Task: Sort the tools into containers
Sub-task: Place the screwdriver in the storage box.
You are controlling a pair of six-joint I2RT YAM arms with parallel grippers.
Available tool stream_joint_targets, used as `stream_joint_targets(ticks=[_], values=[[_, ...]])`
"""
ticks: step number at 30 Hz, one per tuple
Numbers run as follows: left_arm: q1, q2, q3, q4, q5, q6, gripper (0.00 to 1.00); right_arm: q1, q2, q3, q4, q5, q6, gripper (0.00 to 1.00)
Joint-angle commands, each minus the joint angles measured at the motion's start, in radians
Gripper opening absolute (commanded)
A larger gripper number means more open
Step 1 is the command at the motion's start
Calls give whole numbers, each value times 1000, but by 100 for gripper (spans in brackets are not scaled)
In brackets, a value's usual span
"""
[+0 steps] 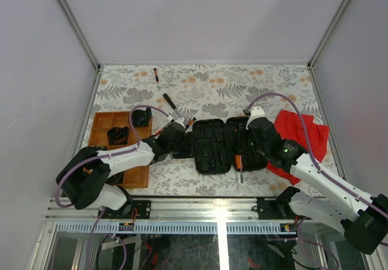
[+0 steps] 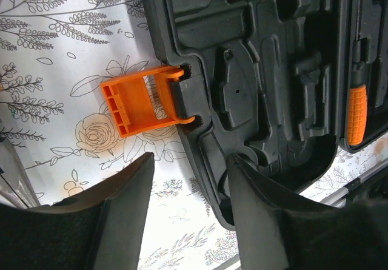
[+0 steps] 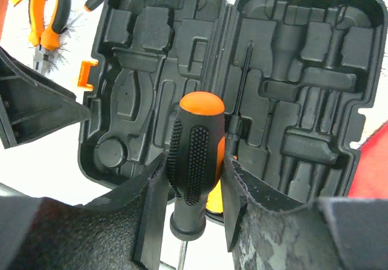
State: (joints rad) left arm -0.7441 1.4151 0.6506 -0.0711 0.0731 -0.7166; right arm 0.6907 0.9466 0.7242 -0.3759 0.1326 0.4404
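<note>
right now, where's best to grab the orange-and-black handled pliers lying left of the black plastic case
Come straight down and close across both handles just behind the joint of the orange-and-black-handled pliers. They lie flat on the floral cloth, and the handles splay wider further out, so that's likely the narrowest firm spot.

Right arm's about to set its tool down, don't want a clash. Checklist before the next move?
1. Right gripper shut on the screwdriver: ok.
2. Tool case lying open, moulded slots exposed: ok.
3. Slot under the screwdriver free: cannot tell, an orange handle shows just beneath it.
4. Left gripper clear of the case: not ok, jaws open astride its rim by the orange latch.
5. Pliers outside the case, off the drop path: ok.
</note>
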Motion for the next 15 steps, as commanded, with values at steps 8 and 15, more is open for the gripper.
stream_joint_targets(ticks=[8,15], values=[[4,36,36,-5,21,27,42,-7,48,42,12,45,-34,0],[5,70,21,-2,56,45,31,-6,55,44,14,53,-19,0]])
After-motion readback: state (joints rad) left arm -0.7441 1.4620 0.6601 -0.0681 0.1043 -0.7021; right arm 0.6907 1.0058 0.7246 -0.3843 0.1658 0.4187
